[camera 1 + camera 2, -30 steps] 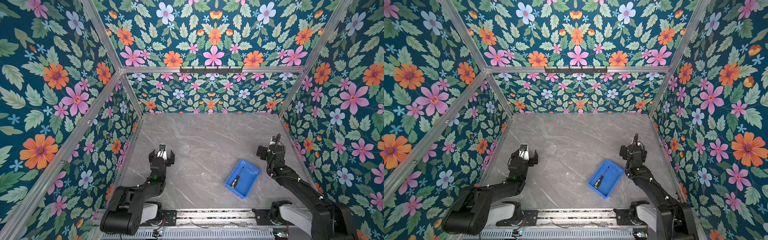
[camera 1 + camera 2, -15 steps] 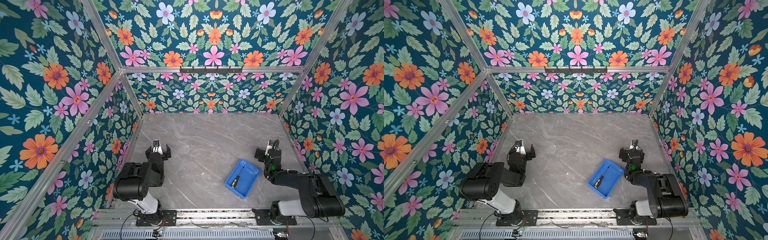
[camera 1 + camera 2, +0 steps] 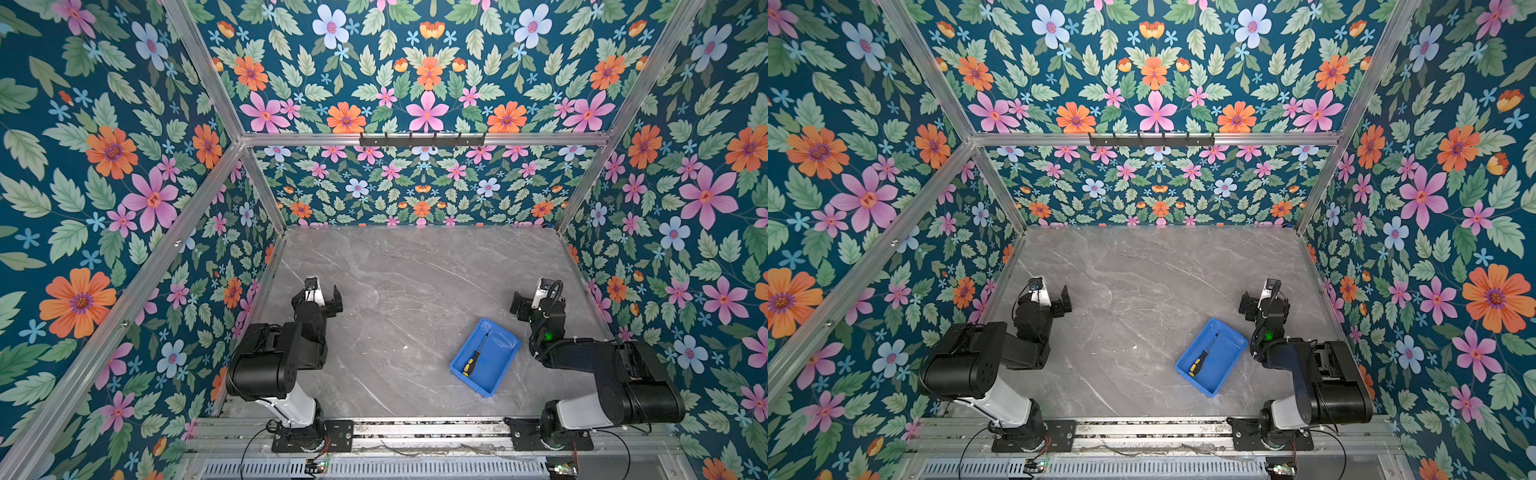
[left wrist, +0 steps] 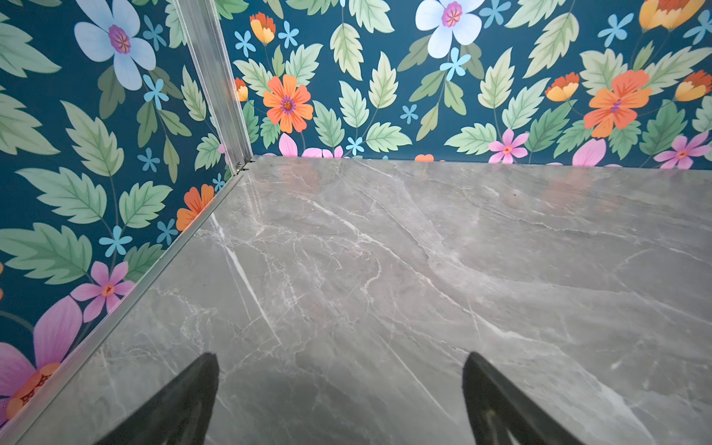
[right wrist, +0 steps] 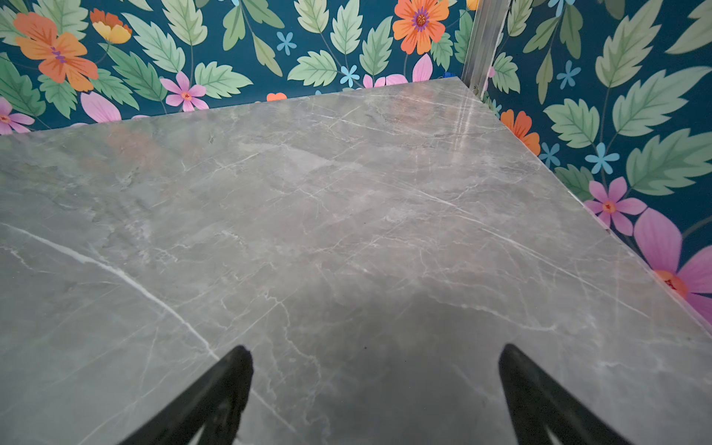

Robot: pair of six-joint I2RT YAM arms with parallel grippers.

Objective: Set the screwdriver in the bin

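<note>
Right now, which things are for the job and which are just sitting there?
For the job: screwdriver, already lying in the blue bin; left gripper and right gripper, both open and empty.
Just there: marble table, black hook rail, flowery walls.

Both arms reaching forward from their bases — left end effector (image 4: 341, 358) and right end effector (image 5: 375, 350) out over the table.
</note>
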